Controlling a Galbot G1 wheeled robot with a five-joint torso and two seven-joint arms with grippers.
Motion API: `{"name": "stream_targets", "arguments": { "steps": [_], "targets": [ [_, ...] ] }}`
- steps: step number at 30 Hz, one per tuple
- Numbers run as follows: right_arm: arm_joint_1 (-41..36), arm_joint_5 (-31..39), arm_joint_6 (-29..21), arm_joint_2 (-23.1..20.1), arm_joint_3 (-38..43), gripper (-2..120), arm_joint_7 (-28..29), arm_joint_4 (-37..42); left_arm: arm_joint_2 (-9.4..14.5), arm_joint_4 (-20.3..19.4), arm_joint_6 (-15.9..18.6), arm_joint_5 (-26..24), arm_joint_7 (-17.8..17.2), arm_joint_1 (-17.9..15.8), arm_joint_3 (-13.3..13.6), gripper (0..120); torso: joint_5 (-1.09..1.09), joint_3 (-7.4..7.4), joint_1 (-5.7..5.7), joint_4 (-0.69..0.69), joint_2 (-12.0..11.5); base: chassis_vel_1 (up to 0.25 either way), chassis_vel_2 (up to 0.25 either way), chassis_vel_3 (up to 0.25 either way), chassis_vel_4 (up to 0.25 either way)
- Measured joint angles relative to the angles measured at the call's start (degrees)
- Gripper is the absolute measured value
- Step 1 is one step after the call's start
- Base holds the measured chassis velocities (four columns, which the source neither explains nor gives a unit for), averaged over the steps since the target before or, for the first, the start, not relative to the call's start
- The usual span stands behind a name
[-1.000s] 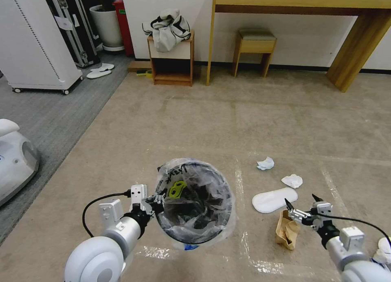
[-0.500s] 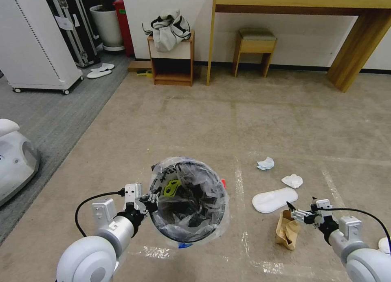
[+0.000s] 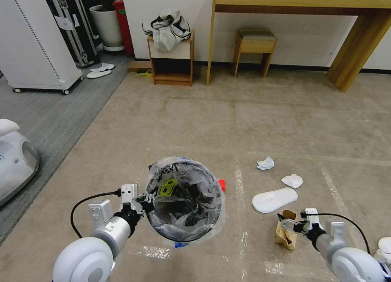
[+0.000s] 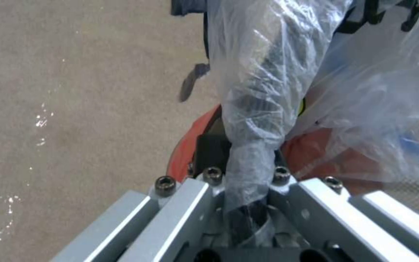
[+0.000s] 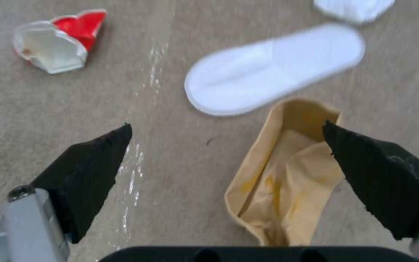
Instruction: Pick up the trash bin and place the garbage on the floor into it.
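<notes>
Trash bin: your small round black bin (image 3: 184, 200) with crinkled clear plastic liner hangs above the beige carpet (image 3: 203, 123).
Left end effector (image 3: 143, 200): pinching its rim.
Right end effector (image 5: 229, 182): spread wide over the crumpled brown paper bag (image 5: 287, 171).

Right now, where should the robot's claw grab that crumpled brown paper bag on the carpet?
Probably the bag's open, upturned mouth. The brown paper bag lies crumpled on the floor with its folded rim raised, so a thin edge sticks up to pinch. The right claw is open above it; coming straight down, one finger on each side of that rim, looks best. The left claw holds the trash bin.
</notes>
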Motion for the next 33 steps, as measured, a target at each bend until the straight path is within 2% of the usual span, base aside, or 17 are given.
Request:
{"name": "stream_targets", "arguments": {
  "steps": [7,13,25,33],
  "targets": [
    [6.4,6.2,-2.9,1.5,-5.2,100,3.0,-5.8,-1.7,1.0,-0.1,2.0,0.5,-0.7,0.8,2,0.0,0.0,0.0,0.01,0.0,0.0,0.0,0.0,0.0],
    [7.4,7.6,-3.4,2.5,-5.9,100,3.9,-8.4,-2.2,1.1,-0.1,2.7,0.8,-0.7,0.9,2,0.0,0.0,0.0,0.0,0.0,0.0,0.0,0.0,0.0],
    [8.9,8.0,-3.5,4.8,-6.2,100,4.5,-13.1,-2.6,1.9,-0.3,3.7,1.4,-0.6,1.3,2,0.0,0.0,0.0,0.0,0.0,0.0,0.0,0.0,0.0],
    [14.5,7.1,-3.0,6.9,-9.2,100,4.6,-17.9,-2.9,2.9,-0.5,3.8,1.8,-1.3,1.9,2,0.0,0.0,0.0,0.01,0.0,0.0,0.0,0.0,0.0]
  ]
}}
